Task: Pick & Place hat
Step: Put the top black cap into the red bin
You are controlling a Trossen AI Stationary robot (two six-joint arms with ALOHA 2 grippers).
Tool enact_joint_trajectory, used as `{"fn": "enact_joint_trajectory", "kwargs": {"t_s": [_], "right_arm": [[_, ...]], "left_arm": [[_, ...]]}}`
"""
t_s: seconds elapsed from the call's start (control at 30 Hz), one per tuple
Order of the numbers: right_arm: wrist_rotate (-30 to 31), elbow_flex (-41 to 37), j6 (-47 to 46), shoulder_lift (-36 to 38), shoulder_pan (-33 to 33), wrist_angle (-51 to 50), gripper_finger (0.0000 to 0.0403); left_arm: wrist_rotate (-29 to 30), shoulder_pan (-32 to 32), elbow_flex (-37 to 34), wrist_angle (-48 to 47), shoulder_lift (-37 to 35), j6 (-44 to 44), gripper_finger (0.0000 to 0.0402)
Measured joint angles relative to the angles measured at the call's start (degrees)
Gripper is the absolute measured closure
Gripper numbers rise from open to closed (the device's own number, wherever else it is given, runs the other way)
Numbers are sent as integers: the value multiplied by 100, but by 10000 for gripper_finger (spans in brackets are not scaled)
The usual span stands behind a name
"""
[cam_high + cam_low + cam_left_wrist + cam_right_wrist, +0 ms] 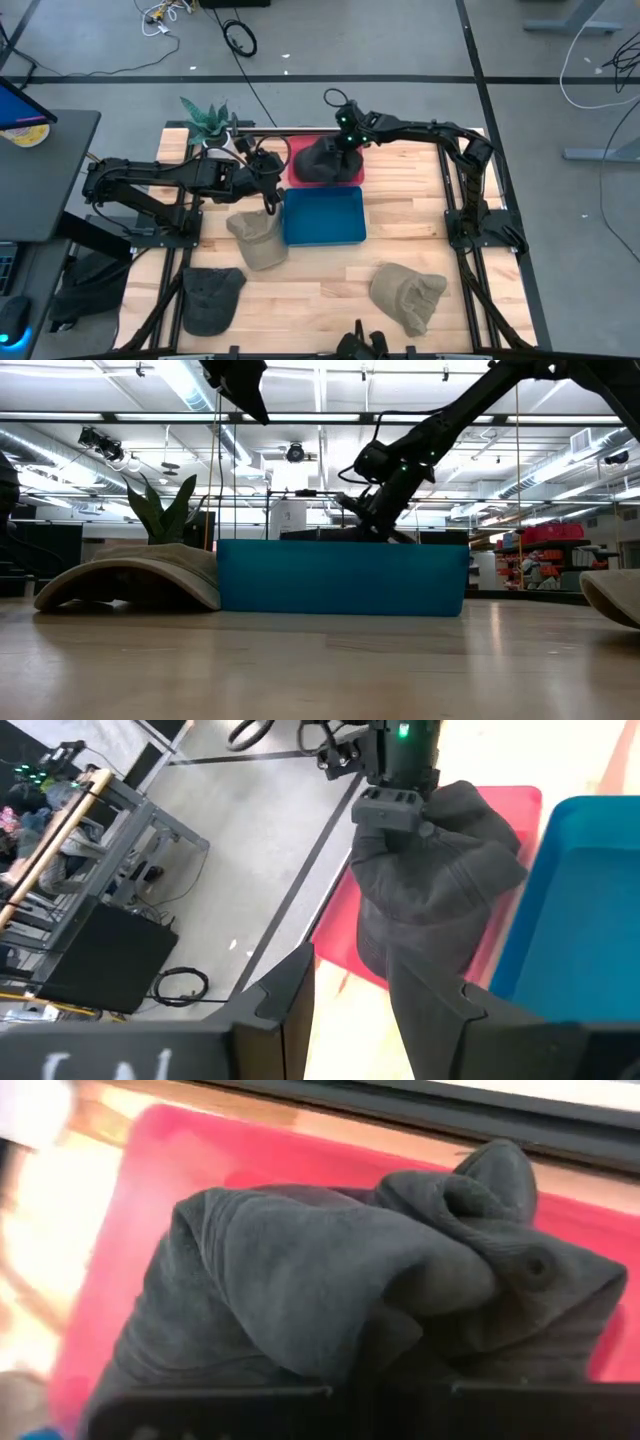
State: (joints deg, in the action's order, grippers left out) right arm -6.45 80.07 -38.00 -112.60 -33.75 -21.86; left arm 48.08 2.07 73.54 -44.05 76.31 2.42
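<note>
A dark grey hat (328, 165) sits crumpled on the red tray (296, 170) at the table's far side. My right gripper (345, 138) stands over the hat from above, shut on its bunched top. My left gripper (268, 192) hangs open in the air between the red tray and a tan hat (258, 238), touching nothing. Its two fingers (285, 1005) show apart in the left wrist view. The tan hat lies flat on the wood against the blue tray's (323, 216) left side. My right gripper (395, 805) holds the dark grey hat by gathered cloth at its top (440, 820), coming from above and pointing down. Folds of several layers bunch up at the fingers (430, 1270). The hat's lower part (400, 945) rests on the red tray.
A blue tray (340, 575) lies just nearer than the red one. A dark olive hat (210, 298) and another tan hat (408, 296) lie near the table's near edge. A potted plant (208, 122) stands at the far left corner. Bare wood shows right of the trays.
</note>
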Motion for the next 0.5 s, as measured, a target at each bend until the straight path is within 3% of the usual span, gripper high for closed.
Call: {"fn": "enact_joint_trajectory", "kwargs": {"t_s": [0.5], "right_arm": [[190,0,232,0,78,-604,394]], "left_arm": [[-102,0,0,13,0,44,271]]}}
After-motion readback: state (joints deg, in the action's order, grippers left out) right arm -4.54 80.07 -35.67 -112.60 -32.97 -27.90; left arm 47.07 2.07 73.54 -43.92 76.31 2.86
